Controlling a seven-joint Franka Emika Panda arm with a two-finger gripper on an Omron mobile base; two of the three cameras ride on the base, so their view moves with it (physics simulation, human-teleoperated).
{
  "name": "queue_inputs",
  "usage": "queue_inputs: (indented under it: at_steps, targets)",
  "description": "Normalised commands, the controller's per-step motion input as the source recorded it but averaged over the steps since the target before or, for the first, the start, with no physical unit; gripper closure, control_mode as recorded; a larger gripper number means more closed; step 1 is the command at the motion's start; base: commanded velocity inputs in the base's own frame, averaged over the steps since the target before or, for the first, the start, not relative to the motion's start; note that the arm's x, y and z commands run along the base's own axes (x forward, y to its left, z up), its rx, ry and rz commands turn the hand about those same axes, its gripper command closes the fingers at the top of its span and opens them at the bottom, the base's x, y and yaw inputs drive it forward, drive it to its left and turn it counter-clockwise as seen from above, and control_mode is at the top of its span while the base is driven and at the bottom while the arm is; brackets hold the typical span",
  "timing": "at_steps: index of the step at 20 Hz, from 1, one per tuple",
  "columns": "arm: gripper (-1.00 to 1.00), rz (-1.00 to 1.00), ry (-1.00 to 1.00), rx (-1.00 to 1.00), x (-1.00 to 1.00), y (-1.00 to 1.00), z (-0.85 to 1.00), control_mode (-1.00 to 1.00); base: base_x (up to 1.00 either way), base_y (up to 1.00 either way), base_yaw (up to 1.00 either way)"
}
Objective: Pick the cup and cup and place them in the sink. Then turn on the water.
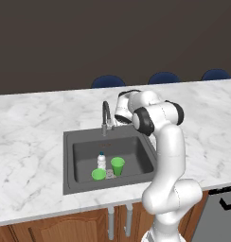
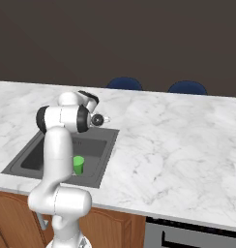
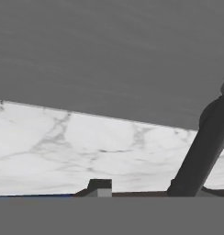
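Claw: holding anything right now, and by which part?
Nothing held. Both green cups already sit in the sink; the claw is up by the tap, no object between its fingers.

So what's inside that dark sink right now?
The sink holds two green cups: one upright, one nearer the front. A small white bottle with a blue cap stands beside them. The robot's arm covers the basin's right edge.

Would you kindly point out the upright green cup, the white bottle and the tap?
upright green cup [image 1: 118, 166], left base view, on its side wall.
white bottle [image 1: 102, 161], left base view, on its body.
tap [image 1: 106, 115], left base view, on its curved neck.
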Motion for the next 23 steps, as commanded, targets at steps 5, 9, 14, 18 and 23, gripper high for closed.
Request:
queue_inputs:
  at_steps: [5,9,14,18,23]
  targets:
    - [1.0,0.0,0.0,0.0,0.0,-1.0,-0.23,-1.0,0.0,0.0,0.0]
    - [1.0,0.0,0.0,0.0,0.0,-1.0,-0.26,-1.0,0.0,0.0,0.0]
    - [1.0,0.0,0.0,0.01,0.0,-1.0,-0.29,-1.0,0.0,0.0,0.0]
    - [1.0,0.0,0.0,0.01,0.0,-1.0,-0.29,-1.0,0.0,0.0,0.0]
    - [1.0,-0.01,0.0,0.01,0.0,-1.0,-0.31,-1.0,0.0,0.0,0.0]
